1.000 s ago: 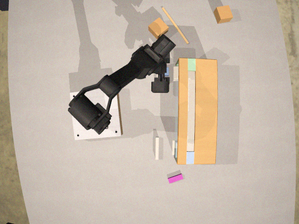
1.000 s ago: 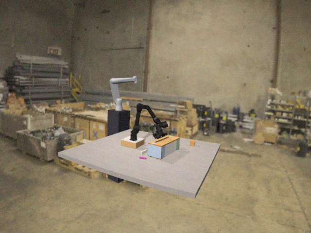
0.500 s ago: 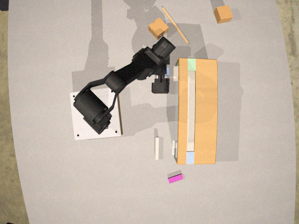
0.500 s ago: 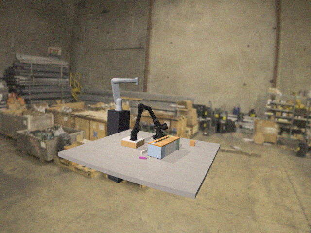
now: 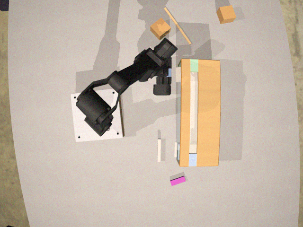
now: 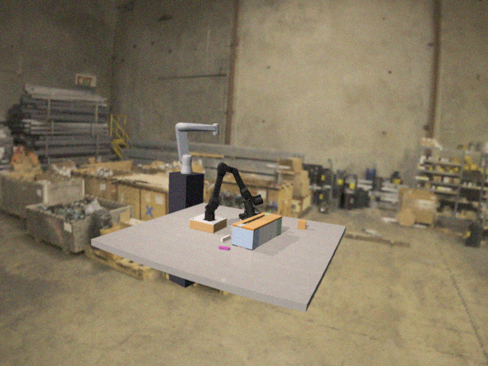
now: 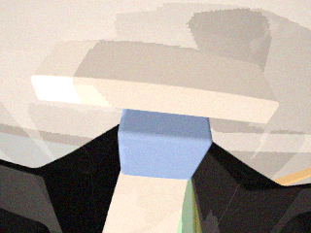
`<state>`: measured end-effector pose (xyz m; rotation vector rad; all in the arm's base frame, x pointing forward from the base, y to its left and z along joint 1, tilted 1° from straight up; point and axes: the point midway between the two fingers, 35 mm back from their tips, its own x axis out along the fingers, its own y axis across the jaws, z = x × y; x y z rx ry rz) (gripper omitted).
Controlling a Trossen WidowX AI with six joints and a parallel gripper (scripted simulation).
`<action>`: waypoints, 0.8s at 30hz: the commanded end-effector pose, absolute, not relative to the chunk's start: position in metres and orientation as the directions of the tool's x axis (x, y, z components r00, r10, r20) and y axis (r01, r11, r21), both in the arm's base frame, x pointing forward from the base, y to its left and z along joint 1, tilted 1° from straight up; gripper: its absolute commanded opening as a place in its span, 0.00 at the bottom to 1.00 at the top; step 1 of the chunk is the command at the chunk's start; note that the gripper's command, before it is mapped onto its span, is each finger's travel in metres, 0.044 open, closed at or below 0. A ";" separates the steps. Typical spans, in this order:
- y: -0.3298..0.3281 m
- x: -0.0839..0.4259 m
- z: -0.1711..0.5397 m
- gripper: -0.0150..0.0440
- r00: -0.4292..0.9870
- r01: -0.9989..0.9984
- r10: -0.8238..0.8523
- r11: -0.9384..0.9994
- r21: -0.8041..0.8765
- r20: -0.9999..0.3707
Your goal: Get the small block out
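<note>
on my feed the grey desk (image 5: 137, 195) (image 6: 189, 255) carries the orange-topped box (image 5: 209, 112) (image 6: 261, 221), the arm's white-topped base (image 5: 79, 132) (image 6: 197, 224), a magenta block (image 5: 178, 180) (image 6: 224, 248), two orange cubes, a thin orange stick (image 5: 177, 26) and a loose pale strip (image 5: 159, 150) (image 6: 225, 238).
</note>
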<state>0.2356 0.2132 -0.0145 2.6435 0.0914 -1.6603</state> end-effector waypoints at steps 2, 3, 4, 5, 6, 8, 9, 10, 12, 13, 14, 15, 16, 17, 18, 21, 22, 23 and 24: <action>0.215 0.236 0.000 0.25 0.433 0.064 0.042 -0.998 -0.016 -0.901; 0.215 0.236 0.006 0.25 0.433 0.063 0.042 -0.998 -0.016 -0.901; 0.215 0.236 0.013 0.25 0.433 0.062 0.041 -0.998 -0.016 -0.900; 0.215 0.236 0.019 0.25 0.433 0.062 0.041 -0.998 -0.016 -0.900; 0.214 0.236 0.025 0.25 0.433 0.061 0.041 -0.998 -0.016 -0.900; 0.214 0.235 0.038 0.25 0.433 0.060 0.041 -0.998 -0.016 -0.900; 0.213 0.235 0.044 0.25 0.434 0.060 0.041 -0.998 -0.016 -0.900; 0.213 0.234 0.047 0.25 0.434 0.060 0.040 -0.998 -0.016 -0.900; 0.213 0.234 0.048 0.25 0.434 0.059 0.040 -0.998 -0.016 -0.900; 0.212 0.234 0.048 0.25 0.433 0.063 0.042 -0.998 -0.016 -0.900; 0.212 0.234 0.050 0.25 0.432 0.073 0.047 -0.997 -0.016 -0.901; 0.211 0.233 0.053 0.25 0.430 0.091 0.054 -0.996 -0.017 -0.901; 0.210 0.232 0.057 0.25 0.428 0.112 0.064 -0.994 -0.017 -0.902; 0.209 0.232 0.061 0.25 0.425 0.133 0.073 -0.991 -0.018 -0.902; 0.208 0.231 0.064 0.25 0.423 0.155 0.083 -0.988 -0.018 -0.902; 0.204 0.228 0.075 0.25 0.417 0.219 0.112 -0.976 -0.020 -0.902; 0.203 0.227 0.079 0.25 0.415 0.240 0.122 -0.971 -0.020 -0.902; 0.201 0.226 0.082 0.25 0.413 0.261 0.131 -0.965 -0.021 -0.901; 0.200 0.225 0.086 0.25 0.411 0.282 0.141 -0.959 -0.021 -0.901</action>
